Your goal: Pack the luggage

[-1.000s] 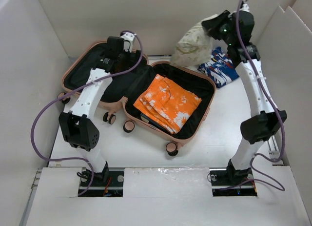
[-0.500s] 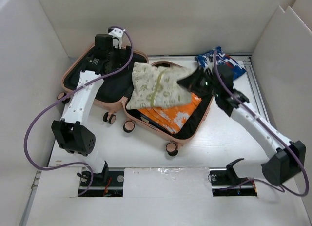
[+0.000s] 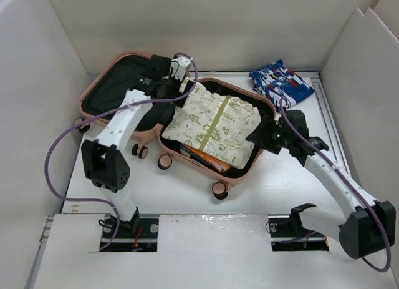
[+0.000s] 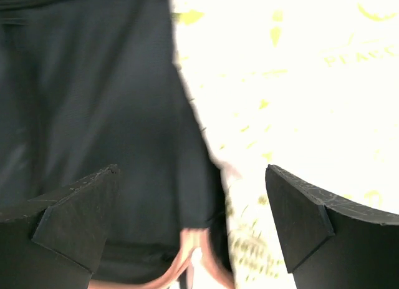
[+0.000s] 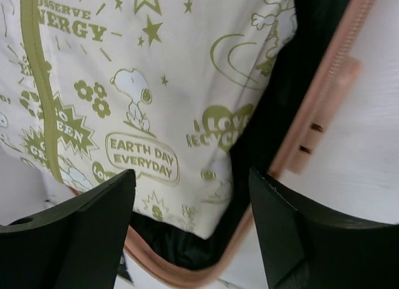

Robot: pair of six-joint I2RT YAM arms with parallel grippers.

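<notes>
The salmon-pink luggage (image 3: 109,95) lies open, both black-lined halves up. In its right half a cream cloth with green print (image 3: 215,123) lies on an orange patterned cloth (image 3: 209,159). My right gripper (image 3: 263,137) hovers open at that half's right rim, holding nothing. In the right wrist view its jaws (image 5: 193,223) stand wide over the cream cloth's corner (image 5: 137,83) and the pink rim (image 5: 324,95). My left gripper (image 3: 182,83) is open above the hinge between the halves. Its wrist view is blurred and shows the jaws (image 4: 193,220) over black lining (image 4: 93,102) and the cream cloth (image 4: 299,70).
A blue, white and red patterned cloth (image 3: 282,84) lies on the table behind the luggage's right half. White walls close in the workspace on the left, back and right. The luggage's caster wheels (image 3: 219,190) stick out toward the arms' bases.
My right gripper carried the cream cloth from the back into the luggage's right half, laid it on the orange cloth and opened. My left gripper moved from the lid to the hinge.
</notes>
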